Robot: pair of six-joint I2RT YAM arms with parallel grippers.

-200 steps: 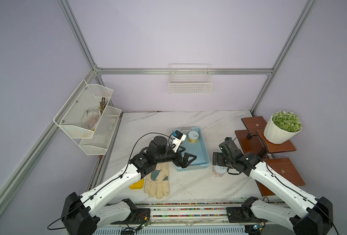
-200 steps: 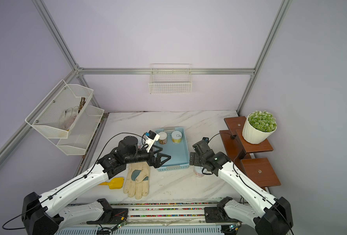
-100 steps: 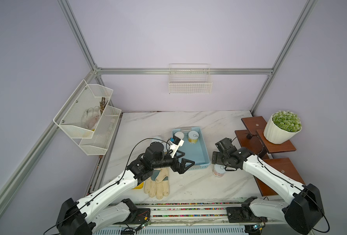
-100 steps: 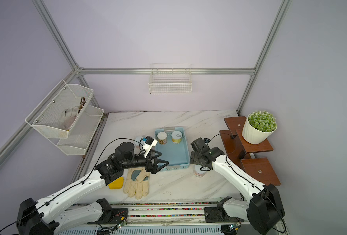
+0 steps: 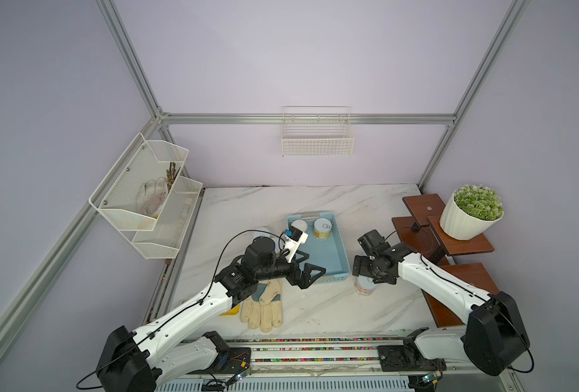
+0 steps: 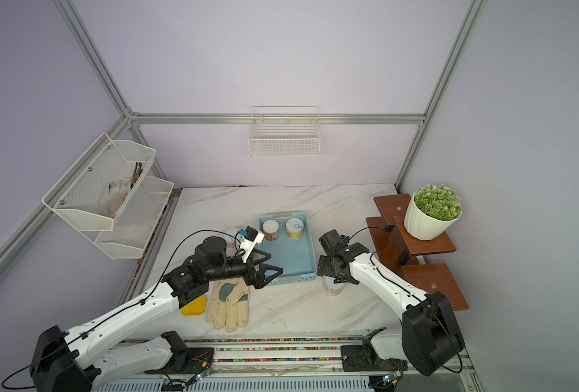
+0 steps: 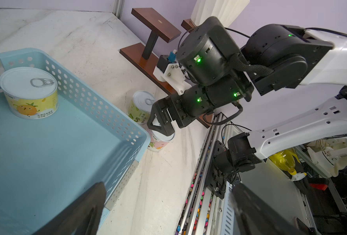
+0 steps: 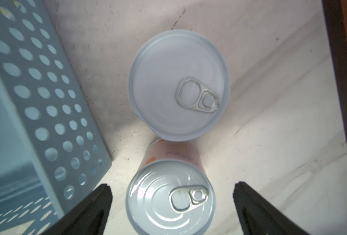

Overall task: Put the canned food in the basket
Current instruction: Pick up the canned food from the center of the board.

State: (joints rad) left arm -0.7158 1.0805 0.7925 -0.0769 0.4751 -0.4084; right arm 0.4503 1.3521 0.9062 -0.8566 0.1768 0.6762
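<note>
Jaws spread wide on the right gripper [image 6: 334, 275], flanking a short pink-labelled tin with a silver pull-ring top [image 8: 170, 205] on the marble, just outside the shallow light blue perforated plastic basket [image 5: 327, 256]. A green-labelled tin [image 7: 141, 107] stands right beside it. A yellow-labelled tin [image 7: 28, 91] and a white-topped tin [image 6: 270, 229] sit at the basket's far end. The left gripper [image 5: 310, 268] hangs released over the near end.

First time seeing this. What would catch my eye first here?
The light blue basket mid-table, with two cans at its far end. Beside its near corner, the right gripper hangs open over a pink can. A green potted plant sits on wooden shelves at the right.
</note>
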